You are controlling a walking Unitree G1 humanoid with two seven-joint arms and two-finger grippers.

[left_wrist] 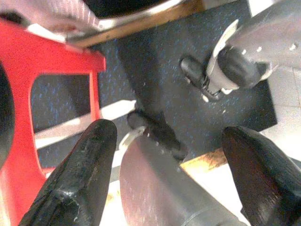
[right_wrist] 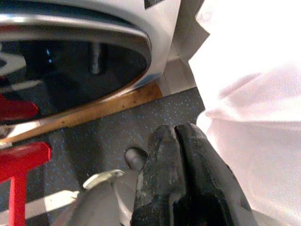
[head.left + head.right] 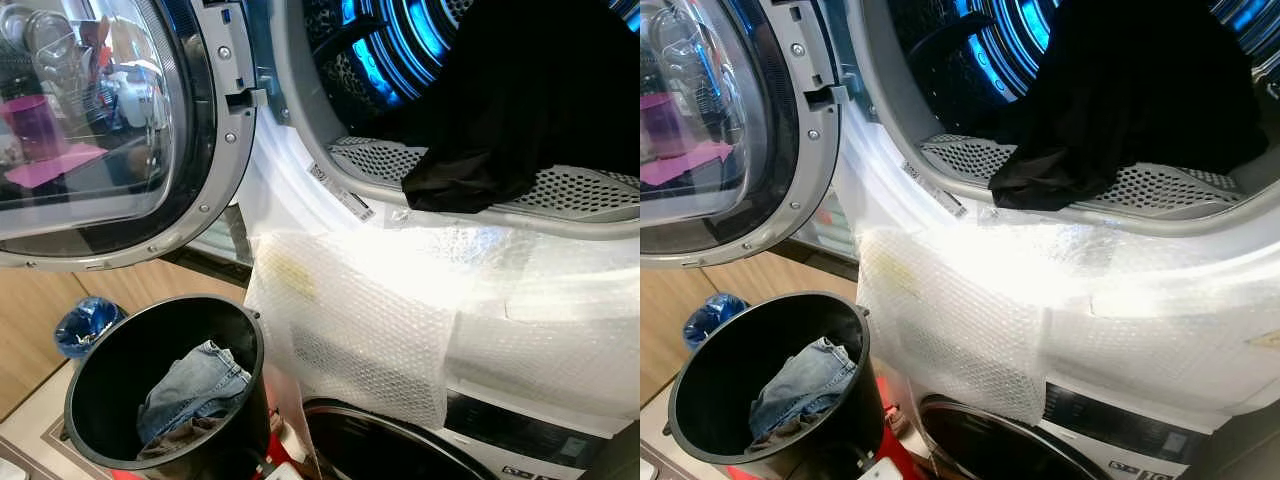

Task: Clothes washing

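Black and round, the laundry bucket [image 3: 165, 385] sat closest below the head camera, holding a crumpled pair of jeans [image 3: 192, 388] over some brownish cloth. It stood just beside the lower machine, under the open door [image 3: 100, 130] of the upper one, probably placed there so clothes could be lifted a short way up into the drum [image 3: 400, 60].

Above the bucket, a black garment [image 3: 520, 110] lay half inside the blue-lit drum, one fold hanging over the perforated lip [image 3: 590, 190]. By that, loading looked partly done, with the jeans yet to go in. Bubble wrap [image 3: 380, 330] covered the machine front between the drum and the bucket, likely as padding.

Both arms hung low, away from the bucket. The left gripper [image 1: 169, 179] had its fingers [image 1: 77, 179] spread wide over the dark speckled floor [image 1: 155, 61], near a red stool [image 1: 28, 84] and the robot's own silver legs. The right gripper [image 2: 181, 183] had its fingers pressed together on nothing, pointed at the floor beside the lower machine's round door [image 2: 70, 56], next to white fabric [image 2: 249, 117].
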